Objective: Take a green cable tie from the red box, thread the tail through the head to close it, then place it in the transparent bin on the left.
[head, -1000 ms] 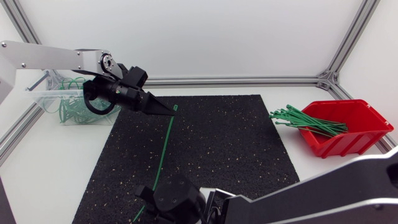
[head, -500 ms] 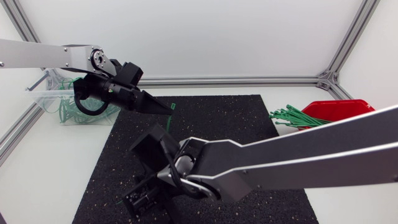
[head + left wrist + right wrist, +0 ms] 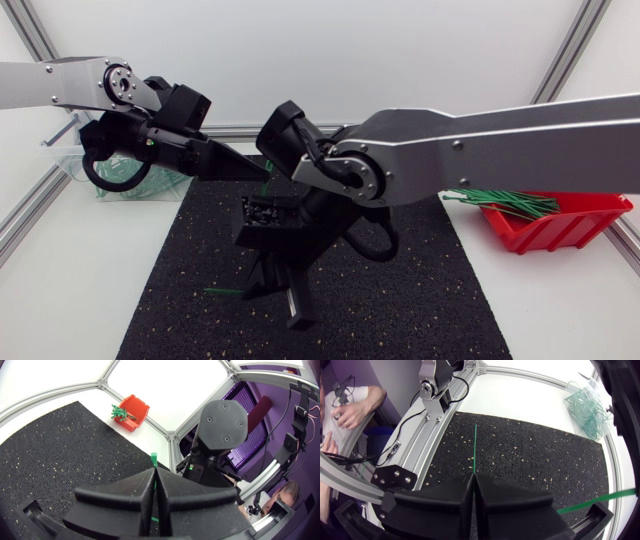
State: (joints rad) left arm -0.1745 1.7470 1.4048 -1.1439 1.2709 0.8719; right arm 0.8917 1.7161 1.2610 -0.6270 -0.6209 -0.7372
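Head view: the left gripper, in the upper left of the frame, has its fingers closed on one end of the green cable tie over the black mat. The right gripper, low in the centre, pinches the tie's tail, which pokes out leftward. The red box of spare ties sits at the right edge of the desk, and the transparent bin at the far left. Left wrist view: the left gripper fingers are pressed together on the green cable tie, its head sticking out past the tips; the red box lies far ahead. Right wrist view: the right gripper fingers clamp the green cable tie, its tail running straight ahead; the transparent bin stands well beyond.
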